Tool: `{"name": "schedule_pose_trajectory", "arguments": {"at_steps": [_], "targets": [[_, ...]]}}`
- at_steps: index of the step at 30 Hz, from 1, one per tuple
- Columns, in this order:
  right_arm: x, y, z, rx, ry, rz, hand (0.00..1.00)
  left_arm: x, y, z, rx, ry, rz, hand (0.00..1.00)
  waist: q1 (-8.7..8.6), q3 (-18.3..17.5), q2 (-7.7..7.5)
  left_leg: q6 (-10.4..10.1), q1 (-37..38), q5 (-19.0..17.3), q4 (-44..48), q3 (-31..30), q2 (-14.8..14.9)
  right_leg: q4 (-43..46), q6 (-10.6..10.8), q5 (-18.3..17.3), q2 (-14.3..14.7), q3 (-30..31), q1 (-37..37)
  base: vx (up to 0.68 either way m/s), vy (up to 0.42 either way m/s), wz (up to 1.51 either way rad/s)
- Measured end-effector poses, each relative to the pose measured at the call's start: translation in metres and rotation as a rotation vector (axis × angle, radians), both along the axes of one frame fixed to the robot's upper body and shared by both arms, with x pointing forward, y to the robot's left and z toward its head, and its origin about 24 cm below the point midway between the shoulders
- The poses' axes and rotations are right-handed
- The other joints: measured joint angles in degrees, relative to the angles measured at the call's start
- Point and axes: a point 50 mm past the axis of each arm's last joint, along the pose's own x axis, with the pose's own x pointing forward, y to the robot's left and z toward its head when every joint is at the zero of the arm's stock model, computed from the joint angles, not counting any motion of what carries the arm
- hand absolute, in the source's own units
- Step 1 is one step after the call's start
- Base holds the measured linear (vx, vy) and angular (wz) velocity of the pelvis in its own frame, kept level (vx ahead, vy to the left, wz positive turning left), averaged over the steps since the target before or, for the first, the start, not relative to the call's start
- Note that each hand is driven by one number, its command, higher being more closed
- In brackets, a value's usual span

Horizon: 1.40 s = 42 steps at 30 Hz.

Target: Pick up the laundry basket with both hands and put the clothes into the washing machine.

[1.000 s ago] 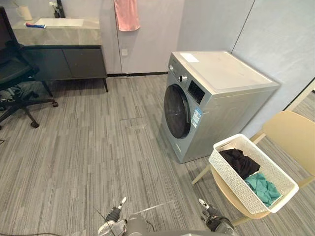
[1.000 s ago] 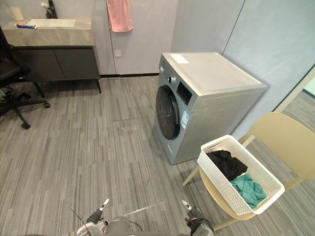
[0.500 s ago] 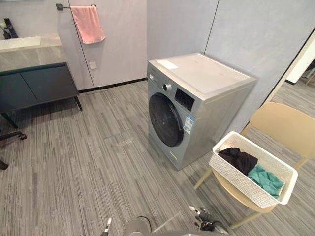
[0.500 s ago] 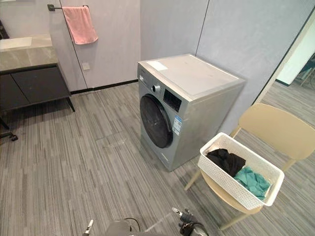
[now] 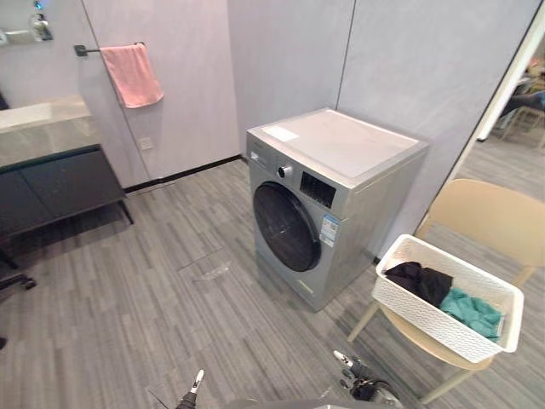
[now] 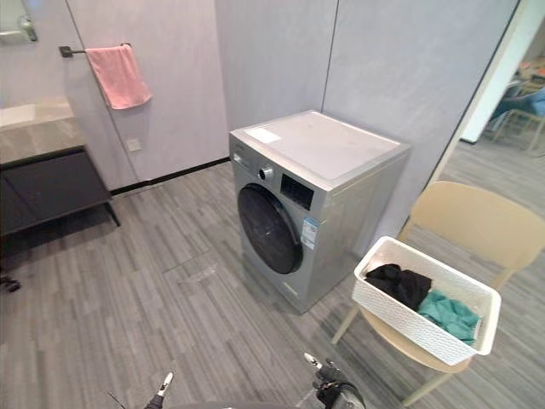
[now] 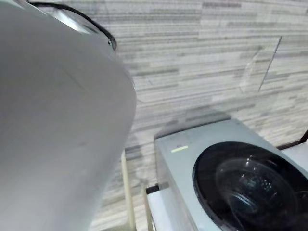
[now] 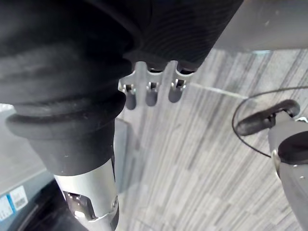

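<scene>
Two crumpled clothes (image 5: pixel 423 283) (black, teal) fill the perforated white basket (image 5: pixel 426 319); my right hand (image 8: pixel 150 94) hangs slack and empty, while my left hand (image 5: pixel 195 388) is open and empty too.

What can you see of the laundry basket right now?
The laundry basket is a white, plastic-looking rectangular tub with perforated walls and a solid rim, open on top. It sits upright on the seat of a beige chair, to the right of the washing machine, apart from it. Inside lie a black garment and a teal garment. Only chair and clothes touch it.
</scene>
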Motion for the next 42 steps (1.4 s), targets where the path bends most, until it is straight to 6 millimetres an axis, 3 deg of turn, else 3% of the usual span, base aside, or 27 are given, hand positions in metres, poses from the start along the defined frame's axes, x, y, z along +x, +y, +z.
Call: {"name": "schedule_pose_trajectory", "arguments": {"at_steps": [2, 3, 4, 6, 9, 11, 13, 14, 16, 17, 19, 20, 21, 22, 23, 24, 25, 27, 28, 29, 31, 32, 36, 39, 42], "targets": [[0.003, 0.000, 0.001, -0.005, -0.018, 0.001, 0.00, 0.008, 0.001, 0.001, 0.002, -0.022, 0.003, 0.00, 0.28, 0.40, -1.34, 0.20, -0.06, 0.49, -1.94, 0.58, -1.13, -11.33, 0.68, -4.17, 2.77, -2.90, 1.17, 0.00, -0.165, -0.21], [0.004, -0.002, 0.002, -0.014, -0.023, 0.009, 0.00, 0.009, -0.002, 0.001, -0.003, -0.022, 0.002, 0.00, 0.15, 0.54, -1.67, -0.10, -0.49, 0.90, -2.45, 0.05, -1.31, -13.20, -0.25, -3.97, 3.37, -2.51, 1.39, 0.02, -0.116, -0.06], [0.002, -0.005, 0.001, -0.020, -0.017, 0.006, 0.00, 0.011, -0.009, 0.000, -0.021, -0.024, -0.001, 0.00, 0.10, 0.22, -0.23, -1.29, 0.42, 2.75, -5.93, -1.06, -1.30, -15.44, -0.09, -3.74, 4.02, -2.85, 2.22, 0.06, -0.077, 0.09], [0.001, -0.011, 0.002, -0.038, -0.023, -0.004, 0.00, 0.013, -0.015, -0.001, -0.037, -0.030, 0.008, 0.00, -0.68, 0.84, 0.41, -1.95, 1.32, 3.94, -9.08, -4.05, -1.51, -17.99, -0.13, -3.73, 5.09, -2.97, 3.24, 0.11, -0.101, 0.39], [-0.002, -0.010, 0.001, -0.043, -0.017, 0.020, 0.00, 0.013, -0.013, -0.001, -0.037, -0.036, 0.018, 0.00, -1.28, 0.94, 0.18, -2.27, 0.85, 4.29, -7.42, -8.93, -1.45, -19.37, -0.14, -3.73, 4.84, -9.16, 5.54, 0.11, -0.079, 0.73], [-0.006, -0.009, 0.000, -0.045, -0.007, 0.036, 0.00, 0.014, -0.012, 0.000, -0.041, -0.045, 0.014, 0.00, -1.30, 1.25, 0.49, -2.41, -1.21, 3.60, -2.60, -11.32, -0.92, -20.02, -1.31, -4.49, 5.16, -12.86, 7.44, 0.14, -0.088, 0.84], [-0.005, -0.010, 0.000, -0.050, -0.006, 0.043, 0.00, 0.014, -0.011, 0.000, -0.041, -0.049, 0.030, 0.00, -0.95, 1.58, 1.53, -3.29, -7.51, 1.43, 10.75, -11.77, -0.88, -20.01, -2.31, -5.78, 6.25, -14.95, 9.00, 0.17, -0.031, 0.59], [0.001, -0.010, 0.001, -0.054, -0.017, 0.052, 0.00, 0.017, -0.010, 0.002, -0.034, -0.067, 0.039, 0.00, -0.74, 2.22, 1.33, -3.64, -10.48, 1.89, 17.77, -10.32, -0.72, -19.50, -2.10, -6.54, 6.29, -15.19, 9.96, 0.16, 0.002, 0.25], [0.000, -0.010, 0.001, -0.057, -0.012, 0.061, 0.00, 0.018, -0.008, 0.003, -0.028, -0.077, 0.042, 0.00, 0.49, 3.17, 2.24, -3.41, -12.41, 2.10, 23.33, -6.67, 0.50, -18.26, -2.59, -7.51, 6.19, -14.40, 10.54, 0.16, 0.026, -0.09], [-0.001, -0.011, 0.000, -0.059, -0.007, 0.064, 0.00, 0.019, -0.008, 0.003, -0.026, -0.082, 0.043, 0.00, 0.68, 3.15, 1.97, -3.24, -12.83, 2.22, 24.11, -5.36, 0.75, -18.16, -2.61, -7.74, 5.87, -14.15, 11.06, 0.21, 0.078, -0.16], [0.003, -0.003, 0.001, -0.044, -0.017, 0.070, 0.00, 0.022, -0.002, 0.005, -0.005, -0.093, 0.028, 0.00, 0.64, 3.33, 0.14, -1.86, -13.03, 0.82, 24.20, -1.76, 1.63, -18.11, -2.15, -7.38, 3.71, -13.65, 11.06, 0.17, 0.109, -0.22], [0.009, -0.003, 0.003, -0.048, -0.037, 0.073, 0.00, 0.021, -0.002, 0.005, -0.006, -0.088, 0.027, 0.00, 0.52, 4.05, 0.82, 0.32, -12.93, -0.71, 23.32, -0.74, 4.52, -17.99, -2.05, -7.26, 3.33, -12.93, 11.09, 0.10, 0.116, -0.32], [0.011, -0.003, 0.004, -0.051, -0.044, 0.074, 0.00, 0.020, -0.002, 0.004, -0.006, -0.084, 0.027, 0.00, 0.34, 4.32, 1.28, 0.33, -12.88, -1.20, 22.19, -0.80, 5.97, -17.95, -2.04, -7.26, 3.07, -12.54, 11.16, 0.14, 0.169, -0.36], [0.013, -0.004, 0.005, -0.061, -0.046, 0.089, 0.00, 0.021, -0.003, 0.004, -0.006, -0.082, 0.019, 0.00, 0.34, 4.42, 1.47, -0.12, -12.14, -1.06, 17.10, -1.60, 8.17, -17.92, -1.01, -7.27, 1.96, -11.58, 11.28, 0.21, 0.286, -0.31], [0.017, -0.005, 0.007, -0.090, -0.062, 0.123, 0.00, 0.018, -0.004, 0.004, 0.001, -0.067, -0.004, 0.00, 0.36, 4.22, 1.83, -2.56, -9.93, 1.45, 8.82, -2.91, 9.22, -17.85, 0.76, -7.70, 0.94, -10.62, 11.41, 0.18, 0.251, -0.26], [0.022, -0.010, 0.011, -0.110, -0.087, 0.140, 0.00, 0.016, -0.006, 0.003, 0.002, -0.056, -0.023, 0.00, 0.21, 3.97, 2.52, -3.71, -8.73, 3.89, 4.60, -4.39, 9.71, -17.87, 1.92, -8.26, 0.89, -10.11, 11.24, 0.20, 0.423, -0.18], [0.037, -0.015, 0.019, -0.145, -0.151, 0.156, 0.00, 0.016, -0.010, 0.002, -0.004, -0.044, -0.057, 0.00, 0.14, 4.04, 3.58, -8.59, -7.57, 5.25, 1.68, -5.70, 9.01, -16.65, 4.06, -9.83, -0.41, -8.90, 11.04, 0.11, 0.340, -0.10], [0.068, -0.011, 0.040, -0.181, -0.289, 0.192, 0.00, 0.018, 0.004, 0.004, 0.051, -0.032, -0.135, 0.00, 0.25, 4.03, 0.67, -6.53, -6.73, 4.09, 1.05, -3.56, 5.21, -18.88, 4.26, -9.78, -3.51, -4.44, 11.23, 0.15, 0.334, -0.16], [0.078, -0.011, 0.048, -0.193, -0.336, 0.198, 0.00, 0.016, 0.007, 0.004, 0.058, -0.022, -0.141, 0.00, -0.02, 3.93, 0.15, -6.23, -6.90, 3.89, 1.28, -3.21, 4.36, -19.92, 4.28, -9.33, -4.12, -3.74, 11.59, 0.17, 0.244, -0.06], [0.098, -0.013, 0.066, -0.229, -0.433, 0.208, 0.00, 0.014, 0.011, 0.005, 0.071, -0.009, -0.165, 0.00, -0.30, 3.47, -1.32, -5.34, -6.88, 3.32, 1.43, -2.82, 3.06, -21.71, 6.28, -7.20, -5.37, -2.81, 12.90, 0.16, 0.229, 0.09], [0.123, -0.020, 0.090, -0.295, -0.541, 0.224, 0.00, 0.013, 0.012, 0.005, 0.080, 0.000, -0.203, 0.00, -0.74, 3.30, -1.45, -4.77, -6.17, 3.09, 0.45, -2.48, 1.86, -23.28, 6.73, -4.19, -6.00, -2.02, 13.21, 0.15, 0.215, 0.04], [0.138, -0.023, 0.104, -0.337, -0.603, 0.247, 0.00, 0.009, 0.015, 0.005, 0.085, 0.010, -0.208, 0.00, -0.71, 3.27, -0.48, -4.30, -5.85, 3.35, -0.51, -2.19, 1.58, -24.06, 7.27, -2.26, -6.24, -1.61, 13.17, 0.15, 0.195, -0.07], [0.173, -0.044, 0.149, -0.538, -0.754, 0.324, 0.00, 0.007, 0.011, 0.004, 0.081, 0.021, -0.254, 0.00, 0.62, 3.07, 0.15, -2.63, -5.50, 4.73, -2.00, -1.56, 0.08, -25.83, 9.06, 1.33, -7.69, -1.90, 13.06, 0.11, 0.117, 0.02], [0.205, -0.050, 0.189, -0.657, -0.855, 0.318, 0.00, 0.010, 0.014, 0.005, 0.094, 0.009, -0.252, 0.00, 0.83, 4.83, 1.31, -2.07, -7.12, 6.26, -1.66, -3.51, -0.50, -25.88, 9.12, 1.68, -8.00, -3.57, 13.01, 0.00, 0.006, 0.29], [0.238, -0.048, 0.238, -0.739, -0.971, 0.298, 0.00, 0.020, 0.014, 0.008, 0.110, -0.029, -0.247, 0.00, 2.40, 8.22, 2.49, -2.91, -10.04, 8.67, -1.89, -4.61, 0.25, -25.94, 9.09, 1.70, -6.73, -4.43, 10.66, -0.12, -0.058, 0.11]]}}
